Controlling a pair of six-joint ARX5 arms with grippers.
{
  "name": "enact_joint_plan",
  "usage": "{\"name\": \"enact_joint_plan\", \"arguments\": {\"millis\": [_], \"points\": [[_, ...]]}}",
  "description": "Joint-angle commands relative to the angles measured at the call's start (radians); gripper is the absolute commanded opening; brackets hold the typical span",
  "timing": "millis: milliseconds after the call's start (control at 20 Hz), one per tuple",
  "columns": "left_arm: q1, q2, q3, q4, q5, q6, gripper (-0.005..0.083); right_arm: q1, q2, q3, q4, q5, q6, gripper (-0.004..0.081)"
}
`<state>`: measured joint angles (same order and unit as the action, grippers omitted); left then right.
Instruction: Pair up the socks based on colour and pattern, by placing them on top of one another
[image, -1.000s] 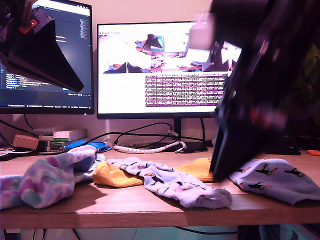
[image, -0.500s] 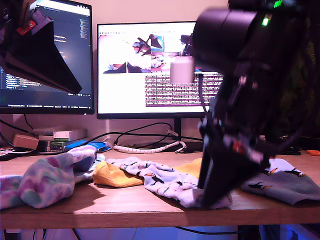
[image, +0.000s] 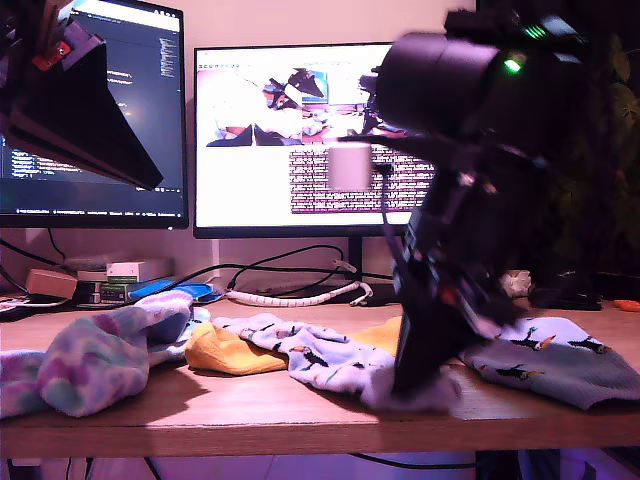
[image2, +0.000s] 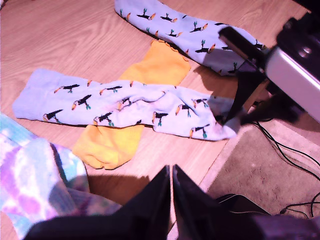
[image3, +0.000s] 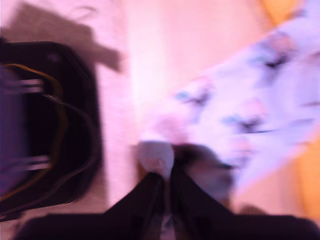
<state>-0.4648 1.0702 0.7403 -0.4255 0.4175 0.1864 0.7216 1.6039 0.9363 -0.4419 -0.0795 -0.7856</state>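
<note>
My second gripper had shifted further along the pale blue bird-patterned fabric sock, clamped on its toe at the wooden desk's front edge; my first gripper hung pressed together.

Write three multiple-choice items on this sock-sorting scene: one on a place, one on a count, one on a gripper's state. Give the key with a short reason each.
1. Where is my second gripper?
A. high by the dark monitor
B. down at the end of the middle bird sock
C. over the tie-dye sock

2. How many pale blue bird socks show in the first wrist view?
A. one
B. two
C. four

3. How do the jaws of my first gripper stand?
A. closed together, holding nothing
C. wide open
B. clamped on the yellow sock

Key: 1 B, the exterior view shows it down at the end of the sock nearest the table's front edge, and its own wrist view shows bird-print fabric at its tips. 2 B, one lies across the yellow sock, the other bird sock lies apart. 3 A, the fingertips meet above the table with nothing between them.
</note>
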Motion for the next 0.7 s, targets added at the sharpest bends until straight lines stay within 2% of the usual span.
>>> {"name": "enact_joint_plan", "arguments": {"millis": [0,150,300,400,650], "points": [[-0.003,0.003,-0.002,0.003,0.001,-0.006,-0.0019,0.004,-0.006,0.117,-0.005,0.032,0.003,-0.0012],[-0.003,0.003,-0.002,-0.005,0.001,-0.012,-0.0019,-0.003,-0.006,0.259,0.008,0.101,0.0,-0.0012],[-0.003,0.003,-0.002,-0.025,0.001,-0.014,-0.0019,-0.043,-0.006,0.374,0.111,0.226,0.0,-0.0012],[-0.003,0.003,-0.002,-0.035,0.001,-0.014,-0.0019,-0.086,-0.006,0.423,0.198,0.305,0.0,-0.0012],[-0.003,0.003,-0.002,-0.047,0.014,-0.014,-0.0019,-0.195,-0.005,0.513,0.296,0.397,0.0,-0.0012]]}}
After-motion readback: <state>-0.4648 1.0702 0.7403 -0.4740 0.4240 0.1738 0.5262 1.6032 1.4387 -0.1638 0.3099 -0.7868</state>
